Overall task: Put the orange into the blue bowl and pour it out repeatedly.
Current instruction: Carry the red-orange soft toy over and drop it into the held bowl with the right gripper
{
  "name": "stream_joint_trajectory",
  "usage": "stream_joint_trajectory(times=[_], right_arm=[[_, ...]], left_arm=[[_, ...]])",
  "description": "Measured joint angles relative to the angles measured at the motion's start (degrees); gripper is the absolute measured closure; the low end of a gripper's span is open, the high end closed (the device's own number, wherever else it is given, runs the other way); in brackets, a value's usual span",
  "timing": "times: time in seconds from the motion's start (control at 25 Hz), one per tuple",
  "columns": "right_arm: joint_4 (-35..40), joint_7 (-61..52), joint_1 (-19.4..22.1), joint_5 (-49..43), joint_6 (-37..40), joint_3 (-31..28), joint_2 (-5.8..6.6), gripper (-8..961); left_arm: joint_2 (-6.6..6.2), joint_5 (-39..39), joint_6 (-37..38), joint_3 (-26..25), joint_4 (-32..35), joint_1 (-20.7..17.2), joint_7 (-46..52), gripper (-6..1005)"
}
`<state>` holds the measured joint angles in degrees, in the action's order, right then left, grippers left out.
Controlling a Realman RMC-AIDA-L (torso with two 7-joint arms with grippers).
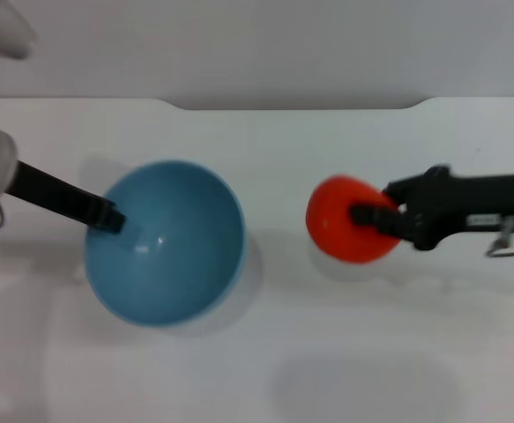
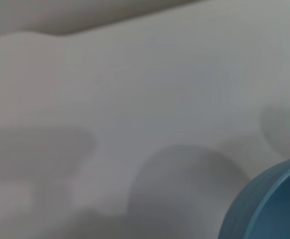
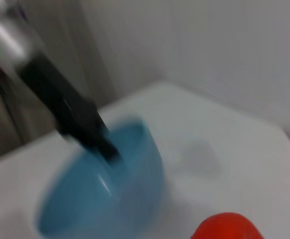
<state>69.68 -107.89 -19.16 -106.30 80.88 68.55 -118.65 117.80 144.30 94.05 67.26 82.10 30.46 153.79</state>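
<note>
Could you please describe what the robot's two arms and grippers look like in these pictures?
Both arms end in slim matte-black grippers. The left gripper extends from a rounded white-grey wrist housing with a small green light, and a thin wire loops beside that housing. The right gripper is a chunkier black assembly with a pale label strip and a thin wire loop hanging below.

The blue bowl [image 1: 165,242] is held up above the table [image 1: 265,370], over on the robot's left. The orange [image 1: 349,218] is off to its right, apart from it and outside it. Left gripper [image 1: 111,218] is right at the bowl's left rim, and the right gripper [image 1: 376,216] comes in from the right, clamped on the orange.
</note>
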Motion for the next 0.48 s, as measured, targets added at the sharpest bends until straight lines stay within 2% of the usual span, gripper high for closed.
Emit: stream_joint_trajectory(times=[0.2,0.32,0.48], right_arm=[[9.8,4.0,1.7,8.7,11.5,-4.0,-0.03,823],[13.3,4.0,1.1,9.4,12.9,-1.4,-0.16,849],[12.3,3.8,-0.6,7.4,11.6,3.2,-0.14,880]], left_arm=[[0.23,-0.3,-2.6,7.1,-9.7,4.5,0.2,1000],[0.69,-0.8,-5.4,14.2,-12.7,7.5,2.1,1000],[0.77,-1.6,-8.0,20.9,-13.0,10.0,5.6,1000]])
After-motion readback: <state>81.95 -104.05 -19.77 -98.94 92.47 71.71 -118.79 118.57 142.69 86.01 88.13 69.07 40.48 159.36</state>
